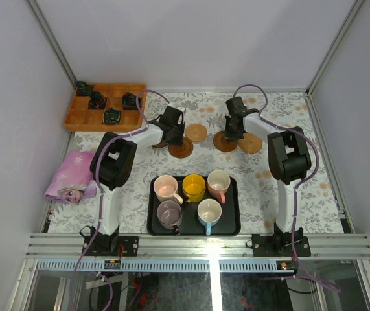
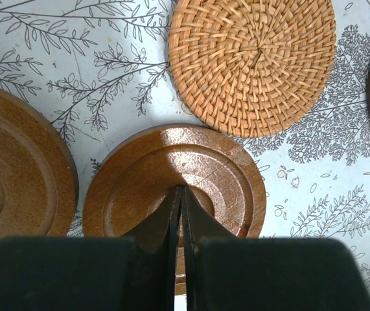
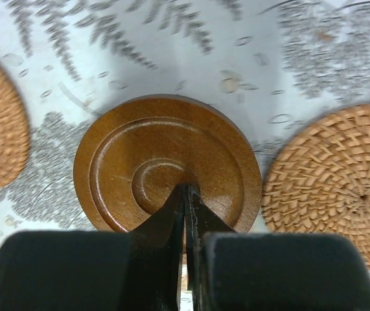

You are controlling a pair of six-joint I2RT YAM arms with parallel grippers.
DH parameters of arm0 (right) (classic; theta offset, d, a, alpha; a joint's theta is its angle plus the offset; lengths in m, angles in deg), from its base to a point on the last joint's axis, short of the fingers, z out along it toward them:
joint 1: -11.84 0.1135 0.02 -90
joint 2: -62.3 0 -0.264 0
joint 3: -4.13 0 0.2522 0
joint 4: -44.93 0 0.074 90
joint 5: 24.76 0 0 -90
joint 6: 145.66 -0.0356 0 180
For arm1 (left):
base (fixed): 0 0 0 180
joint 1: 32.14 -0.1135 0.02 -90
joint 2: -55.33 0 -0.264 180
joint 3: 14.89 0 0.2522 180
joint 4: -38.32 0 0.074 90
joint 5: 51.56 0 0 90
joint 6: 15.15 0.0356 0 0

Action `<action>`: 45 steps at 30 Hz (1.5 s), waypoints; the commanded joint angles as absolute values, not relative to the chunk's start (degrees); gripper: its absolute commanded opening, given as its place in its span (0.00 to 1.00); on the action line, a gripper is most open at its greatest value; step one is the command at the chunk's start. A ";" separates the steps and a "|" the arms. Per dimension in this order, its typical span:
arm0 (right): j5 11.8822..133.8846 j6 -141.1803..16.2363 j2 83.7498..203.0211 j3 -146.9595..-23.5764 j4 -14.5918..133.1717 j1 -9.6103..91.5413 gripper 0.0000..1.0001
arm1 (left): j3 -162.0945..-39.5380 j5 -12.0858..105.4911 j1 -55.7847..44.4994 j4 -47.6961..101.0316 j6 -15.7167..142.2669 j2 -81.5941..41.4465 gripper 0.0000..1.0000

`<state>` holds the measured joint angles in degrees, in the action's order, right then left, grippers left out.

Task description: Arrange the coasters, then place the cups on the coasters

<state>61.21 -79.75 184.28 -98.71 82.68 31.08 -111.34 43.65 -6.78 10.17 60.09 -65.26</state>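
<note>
On the far half of the table (image 1: 269, 194), the middle wooden coaster (image 2: 139, 188) lies flat under the left gripper (image 2: 180, 191), and the right wooden coaster (image 3: 126, 162) under the right gripper (image 3: 185, 188) — both pairs of jaws pressed shut, holding nothing (whether the tips touch the wood I cannot tell). A woven coaster (image 1: 197, 133) lies just right of each. Nearer, the cups (image 1: 194, 187) stand in a black tray (image 1: 229, 228).

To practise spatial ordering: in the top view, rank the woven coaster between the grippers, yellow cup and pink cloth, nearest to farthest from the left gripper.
From the left gripper:
1. woven coaster, just right.
2. yellow cup, in the black tray.
3. pink cloth, far left.
</note>
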 commanded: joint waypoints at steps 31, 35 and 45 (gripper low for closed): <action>75.45 -70.04 193.13 -124.96 87.42 33.17 0.00 | -114.46 42.92 -6.39 4.94 60.21 -70.43 0.00; 78.06 -70.37 195.65 -126.74 86.66 34.67 0.00 | -113.63 43.12 -6.39 5.77 59.68 -70.35 0.00; 83.02 -72.13 199.51 -126.68 85.06 36.73 0.00 | -112.94 43.51 -6.39 6.28 59.04 -70.62 0.00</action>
